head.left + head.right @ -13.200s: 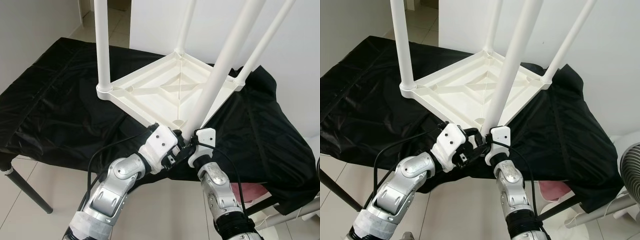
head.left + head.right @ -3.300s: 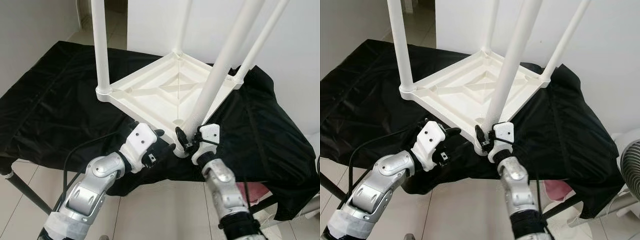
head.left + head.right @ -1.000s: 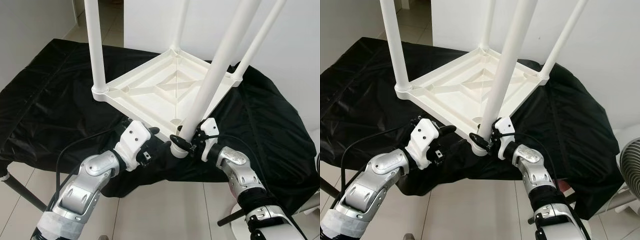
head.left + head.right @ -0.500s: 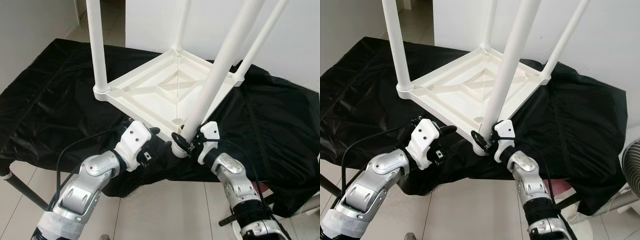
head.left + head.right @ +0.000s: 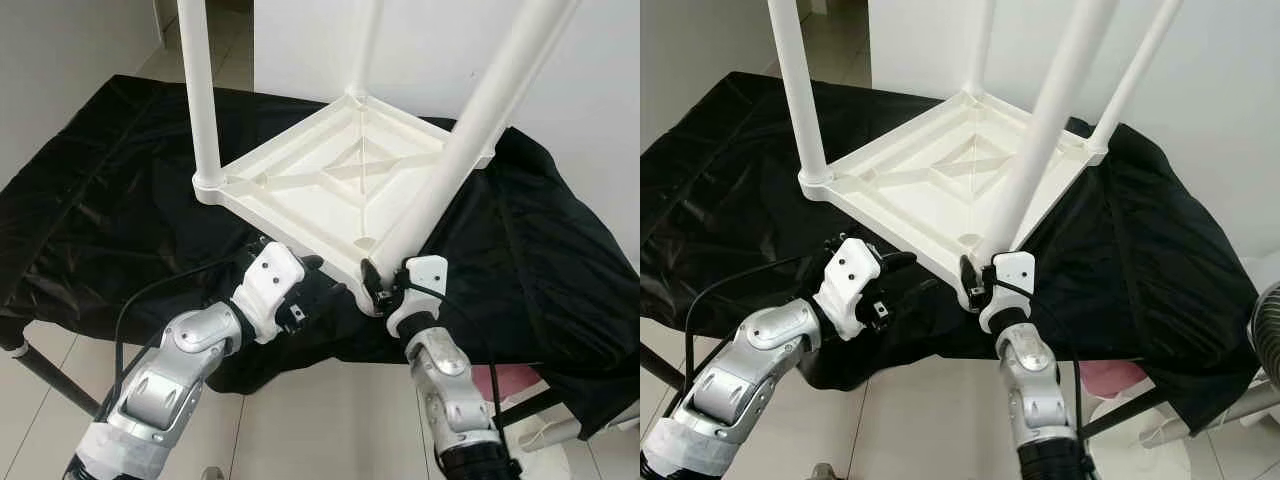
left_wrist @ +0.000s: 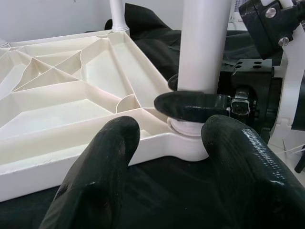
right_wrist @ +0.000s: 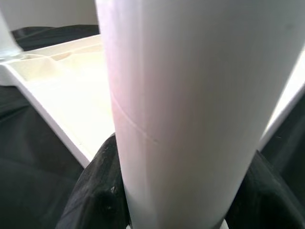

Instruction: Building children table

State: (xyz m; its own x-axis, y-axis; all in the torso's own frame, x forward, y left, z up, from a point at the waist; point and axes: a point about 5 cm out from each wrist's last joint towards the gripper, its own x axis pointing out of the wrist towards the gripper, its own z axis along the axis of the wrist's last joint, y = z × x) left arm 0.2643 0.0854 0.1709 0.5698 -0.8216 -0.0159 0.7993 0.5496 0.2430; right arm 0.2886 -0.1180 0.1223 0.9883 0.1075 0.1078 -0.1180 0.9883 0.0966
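Down at the near corner of the upturned white table top point(image 5: 330, 190), the right gripper point(image 5: 372, 280) has its black fingers point(image 6: 190, 105) pinched around the foot of the near leg point(image 5: 470, 140), right where the leg enters its corner socket. Leg leans up and away from that corner. Left gripper point(image 5: 318, 290) sits just beside the same corner, fingers point(image 6: 102, 176) spread wide, holding nothing; tips near the table top's rim, over the black cloth point(image 5: 100, 210). Table top lies underside up on the cloth, ribs showing. Three more white legs stand in the other corners: one at the left corner point(image 5: 200, 90), one at the far corner, one at the right. Cloth covers a bench with a dark leg point(image 5: 45, 375) on a tiled floor point(image 5: 300, 420).
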